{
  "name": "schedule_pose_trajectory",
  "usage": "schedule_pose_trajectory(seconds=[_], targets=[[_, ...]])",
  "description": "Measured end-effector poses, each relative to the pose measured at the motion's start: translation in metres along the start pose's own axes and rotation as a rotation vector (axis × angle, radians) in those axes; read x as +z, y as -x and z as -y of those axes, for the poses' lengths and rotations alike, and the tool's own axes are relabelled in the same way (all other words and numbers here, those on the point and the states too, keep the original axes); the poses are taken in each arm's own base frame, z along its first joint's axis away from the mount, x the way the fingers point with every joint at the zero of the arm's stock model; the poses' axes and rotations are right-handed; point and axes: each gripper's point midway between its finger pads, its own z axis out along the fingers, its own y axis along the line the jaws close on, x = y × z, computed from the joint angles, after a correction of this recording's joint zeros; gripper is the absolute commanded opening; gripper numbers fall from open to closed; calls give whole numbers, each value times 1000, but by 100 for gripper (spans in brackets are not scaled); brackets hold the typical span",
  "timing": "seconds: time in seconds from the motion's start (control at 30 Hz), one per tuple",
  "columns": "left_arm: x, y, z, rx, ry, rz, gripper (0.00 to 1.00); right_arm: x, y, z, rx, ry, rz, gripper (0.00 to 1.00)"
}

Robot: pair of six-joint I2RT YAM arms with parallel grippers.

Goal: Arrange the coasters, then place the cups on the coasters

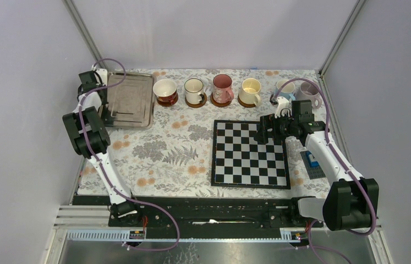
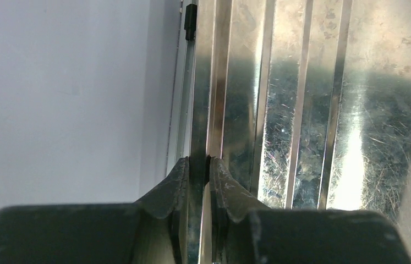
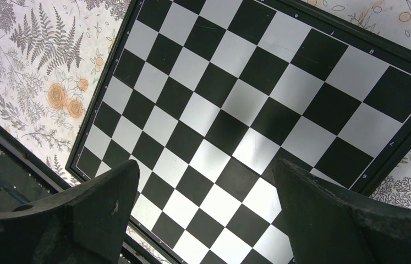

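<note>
Along the back of the table stand a dark-red cup [image 1: 165, 89], a white cup [image 1: 194, 91], a pink cup [image 1: 222, 88] and a cream-yellow cup [image 1: 250, 91]. Each rests on a brown coaster [image 1: 245, 103]. A light blue cup [image 1: 285, 86] and a lilac cup [image 1: 308, 92] stand at the far right; my right arm hides what is under them. My left gripper [image 1: 104, 110] [image 2: 198, 162] is shut on the left rim of the metal tray [image 1: 131, 99] [image 2: 302, 110]. My right gripper [image 1: 262, 133] [image 3: 206, 168] hangs open and holds nothing above the chessboard.
The black-and-white chessboard [image 1: 250, 154] [image 3: 258, 82] lies right of centre on the floral tablecloth [image 1: 159, 154]. A small blue object on a dark pad [image 1: 313, 162] sits by the right edge. Walls close in the left, right and back sides.
</note>
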Motion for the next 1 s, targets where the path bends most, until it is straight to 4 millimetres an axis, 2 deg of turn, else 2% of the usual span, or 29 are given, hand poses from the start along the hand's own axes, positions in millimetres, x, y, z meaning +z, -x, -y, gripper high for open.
schedule_pose_trajectory(seconds=[0.07, 0.1, 0.2, 0.27, 0.37, 0.47, 0.57, 0.63, 0.67, 0.77, 0.87, 1.0], targets=[[4, -1, 1, 3, -6, -5, 5, 1, -1, 0, 2, 0, -3, 98], [6, -2, 2, 3, -9, -9, 11, 1, -1, 1, 2, 0, -4, 98], [11, -3, 3, 4, -13, -14, 40, 1, -1, 1, 3, 0, -5, 98], [12, -5, 3, 6, -10, -23, 53, 1, -1, 1, 3, 0, -5, 98], [11, -5, 2, 14, -4, -32, 67, 1, -1, 1, 3, 0, -5, 98], [10, -1, 3, 15, -6, -29, 77, 1, -1, 1, 3, 0, -5, 98], [6, 2, 8, 20, -15, -32, 98, 1, -1, 0, 3, 1, -6, 98], [-2, 5, 14, 29, -27, -35, 99, 0, 0, 0, 2, 1, -5, 98], [-8, 8, 17, 31, -34, -33, 99, 0, 1, 0, -1, 1, -4, 98], [-45, 26, 35, 54, -82, -16, 99, -8, 16, -3, -18, -2, 15, 98], [-97, 63, 63, 97, -151, 57, 99, -21, 44, -7, -59, -11, 68, 98], [-179, 106, 114, 149, -233, 187, 99, -42, 87, -11, -122, -46, 156, 98]])
